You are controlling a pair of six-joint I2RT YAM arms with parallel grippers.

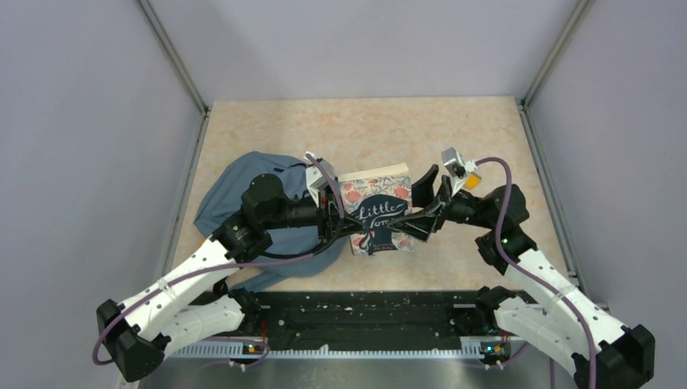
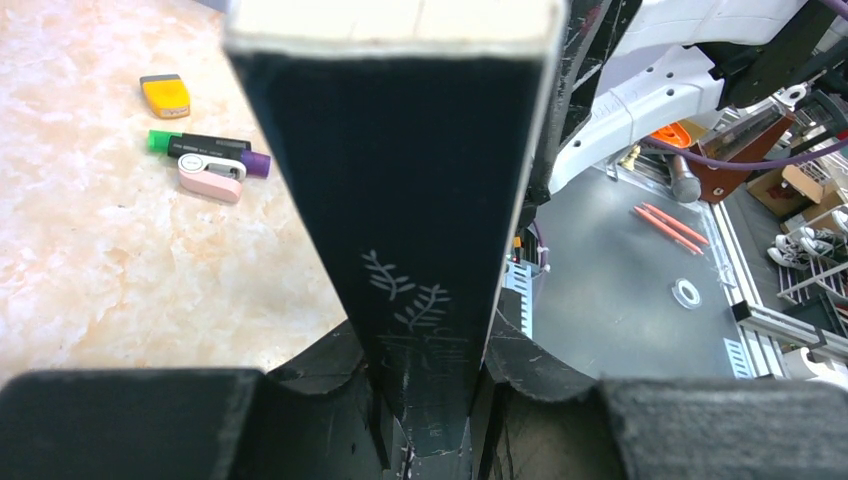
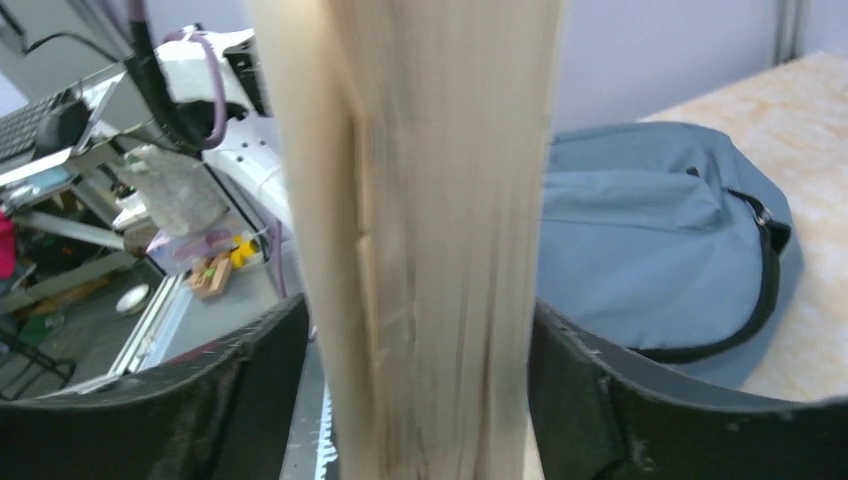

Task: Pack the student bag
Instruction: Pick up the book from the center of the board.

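While the book (image 1: 381, 212) is held between both arms, we see the left pincer (image 1: 333, 214) clenched on its dark spine and the right pincer (image 1: 418, 207) straddling the page edge, though we cannot tell whether it grips. The student bag (image 1: 223, 190) lies on the worktop (image 1: 364, 130) to the left, just beyond the left pincer, so that arm is nearer. The book's long axis runs front to back.

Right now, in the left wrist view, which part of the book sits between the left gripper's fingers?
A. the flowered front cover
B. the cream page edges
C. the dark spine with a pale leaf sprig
C: the left gripper is clamped on the dark spine of the book, and a pale sprig is printed on that spine.
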